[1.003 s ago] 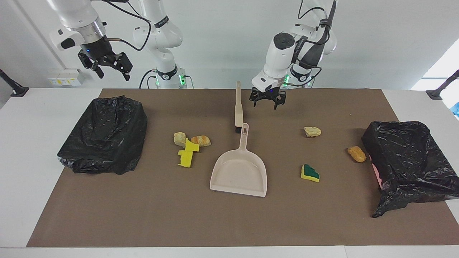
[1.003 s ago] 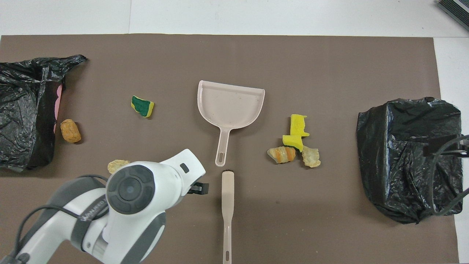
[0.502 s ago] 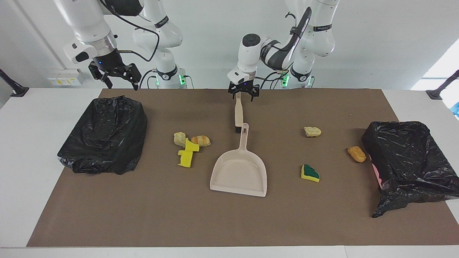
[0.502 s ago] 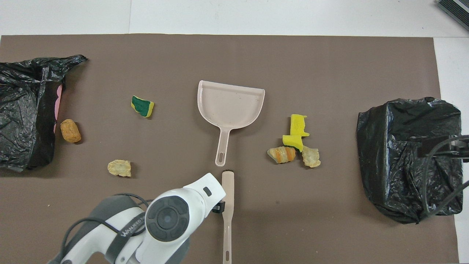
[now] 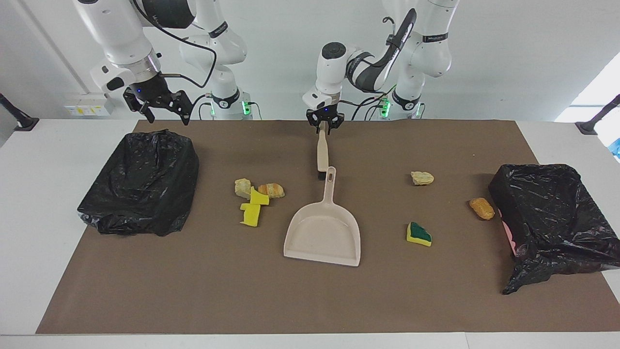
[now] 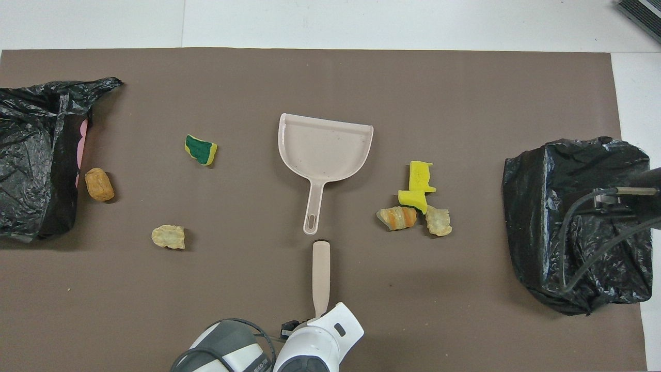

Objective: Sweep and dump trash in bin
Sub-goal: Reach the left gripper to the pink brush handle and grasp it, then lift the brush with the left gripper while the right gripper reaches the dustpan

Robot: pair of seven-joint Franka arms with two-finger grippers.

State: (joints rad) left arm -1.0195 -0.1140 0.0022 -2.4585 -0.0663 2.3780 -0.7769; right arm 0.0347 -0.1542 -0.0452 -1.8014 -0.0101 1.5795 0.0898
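Left gripper [image 5: 324, 127] down at the mat's robot-side edge, fingers closing around the handle end of the brush [image 5: 322, 151]. Brush lying flat on the brown mat [image 5: 310, 300], bristle end pointing away from the robots, just short of the dustpan [image 5: 323, 237] handle tip. In the overhead view, wrist housing covering the brush's handle end, only the head and part of the shaft showing [image 6: 320, 274].

Taking the dustpan as landmark: beige pan at mid-mat, mouth facing away from the robots, handle toward them, nothing in it.

Trash all on the mat, none in the pan. Toward the right arm's end of the dustpan, a tight cluster: pale tan lump [image 5: 242, 187], orange-striped bread lump [image 5: 271, 190], and two yellow sponge pieces [image 5: 254, 208] touching each other, the sponges slightly farther from the robots than the lumps. Toward the left arm's end of the dustpan, three pieces well apart: green-topped sponge [image 5: 418, 234] level with the pan's body, pale tan scrap [image 5: 422, 178] level with the handle tip, and orange lump [image 5: 482, 208] just beside the black-bagged bin [image 5: 557, 218] at that end.

A second black-bagged bin [image 5: 140, 182] well apart from the dustpan at the right arm's end.

Right gripper [image 5: 159, 106] raised, fingers spread apart, holding nothing, waiting over the robot-side edge of that second bin.
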